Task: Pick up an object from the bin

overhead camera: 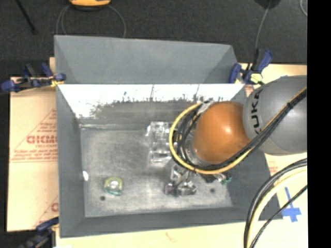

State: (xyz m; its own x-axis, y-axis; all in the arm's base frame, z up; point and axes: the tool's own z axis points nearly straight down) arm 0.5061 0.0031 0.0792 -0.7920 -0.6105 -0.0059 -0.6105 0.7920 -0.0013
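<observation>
My gripper (pixel 180 185) pokes out below the orange wrist cover, low over the bin floor right of the middle, near the front wall. A clear plastic piece (pixel 158 140), crinkled and see-through, lies just up and left of it, partly against the cables. A small round greenish-yellow thing (pixel 113 185) rests on the floor well to the gripper's left, at the front left. What lies directly under the gripper is hidden by it.
A tiny white scrap (pixel 85 176) sits by the left wall. The orange cover and looped cables hide the right part of the floor. Bare floor stretches between the round thing and the gripper.
</observation>
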